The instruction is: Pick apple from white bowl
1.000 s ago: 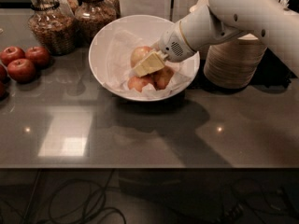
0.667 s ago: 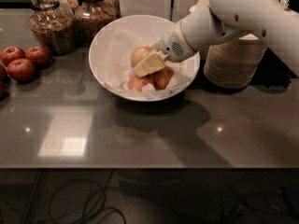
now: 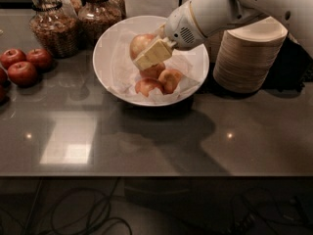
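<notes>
Pale gold with a rosy blush, the apple [image 3: 140,42] sits in the grip of the pincer [image 3: 146,50], inside the outline of the white bowl [image 3: 96,58] and higher than the smaller apples [image 3: 149,86] lying on the crinkled paper liner [image 3: 120,70]. One cream pad [image 3: 152,54] lies slantwise across the apple's front and the other finger is hidden behind the fruit, so the pincer looks closed on the apple, spread only as wide as the fruit itself. The step in hand looks like the lift-out. A round, smooth fruit between two flat pads can roll, so it likely calls for steady squeeze, no twist of the wrist, and a straight rise until the apple is plainly above the rim before any sideways travel. The paper liner is loose and could drag if the pincer dips. On the robot's right the stack of tan bowls [image 3: 247,58] stands just beside the white bowl, under the arm [image 3: 220,9], so that side is tight. Behind and to the left the glass jars [image 3: 54,28] stand near the rim. The red apples [image 3: 22,67] lie well apart at the far left. Bare counter [image 3: 146,141] stretches in front of the bowl to its near edge, so up and forward seems the freest way out.
</notes>
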